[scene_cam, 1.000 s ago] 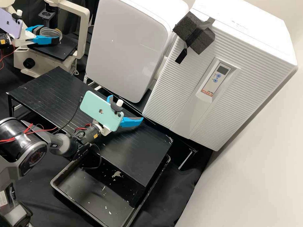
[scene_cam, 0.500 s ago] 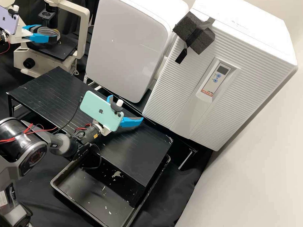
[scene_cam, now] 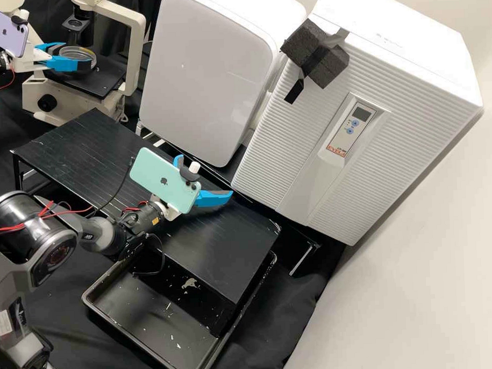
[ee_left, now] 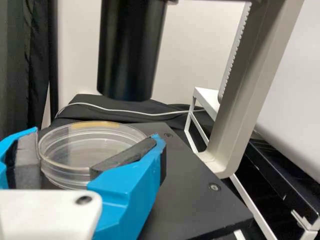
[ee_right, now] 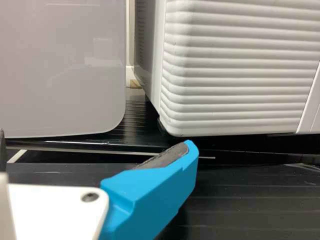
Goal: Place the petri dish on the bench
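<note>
I judge this the carrying step: my left claw (ee_left: pixel 95 142) grips the petri dish (ee_left: pixel 65 167) at the microscope stage (scene_cam: pixel 105 76), my right claw (scene_cam: pixel 205 175) gapes unladen, and next I should ease the dish level to the table (scene_cam: pixel 221 255).

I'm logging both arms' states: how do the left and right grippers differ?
The left gripper has the petri dish between its jaws, while the right gripper has its jaws open. The left one is at the microscope stage, the right one above the black shelf. The left carries a purple phone, the right a green phone. Both have blue jaws.
</note>
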Motion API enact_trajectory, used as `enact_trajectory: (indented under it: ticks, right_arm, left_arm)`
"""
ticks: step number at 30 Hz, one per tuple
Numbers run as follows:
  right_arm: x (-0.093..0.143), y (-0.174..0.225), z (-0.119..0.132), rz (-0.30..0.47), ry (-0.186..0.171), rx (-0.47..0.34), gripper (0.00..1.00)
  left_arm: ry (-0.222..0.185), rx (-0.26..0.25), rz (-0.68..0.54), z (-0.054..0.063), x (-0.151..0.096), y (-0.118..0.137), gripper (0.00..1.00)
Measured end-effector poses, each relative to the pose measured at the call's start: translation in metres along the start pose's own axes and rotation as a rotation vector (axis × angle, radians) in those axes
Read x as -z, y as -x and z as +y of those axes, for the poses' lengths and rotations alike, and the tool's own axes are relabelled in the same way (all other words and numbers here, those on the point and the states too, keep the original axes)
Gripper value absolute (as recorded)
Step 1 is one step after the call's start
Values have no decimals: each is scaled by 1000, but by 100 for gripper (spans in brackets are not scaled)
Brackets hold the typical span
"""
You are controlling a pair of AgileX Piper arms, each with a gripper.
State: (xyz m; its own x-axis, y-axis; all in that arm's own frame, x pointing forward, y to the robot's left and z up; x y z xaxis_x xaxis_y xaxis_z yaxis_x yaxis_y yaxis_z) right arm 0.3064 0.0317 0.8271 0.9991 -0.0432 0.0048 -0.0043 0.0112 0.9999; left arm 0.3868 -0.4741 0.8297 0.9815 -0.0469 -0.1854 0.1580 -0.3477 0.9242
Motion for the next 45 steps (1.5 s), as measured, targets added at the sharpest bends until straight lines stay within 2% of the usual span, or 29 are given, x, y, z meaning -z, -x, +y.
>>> enact_trajectory:
  ticks: [4,7,14,18,23,25,29,33,45]
  right_arm:
    - [0,0,0,0,0,0,100]
    - [0,0,0,0,0,0,100]
    - [0,0,0,0,0,0,100]
    - [0,0,0,0,0,0,100]
    - [0,0,0,0,0,0,100]
    - [0,0,0,0,0,0,100]
    - [0,0,0,0,0,0,100]
    - [0,0,0,0,0,0,100]
    - [0,0,0,0,0,0,100]
  left_arm:
    - [-6,18,-35,-5,-15,8,0]
    - [-35,36,-100,-9,-35,14,0]
    - [-143,113,-324,-34,-94,28,0]
    - [-209,167,-434,-51,-120,35,0]
    - [-297,206,-582,-65,-146,46,0]
    - [-311,224,-623,-69,-152,49,0]
    - [-307,256,-690,-75,-161,54,0]
    - [-277,274,-724,-78,-168,58,0]
    - [-233,342,-833,-90,-202,59,0]
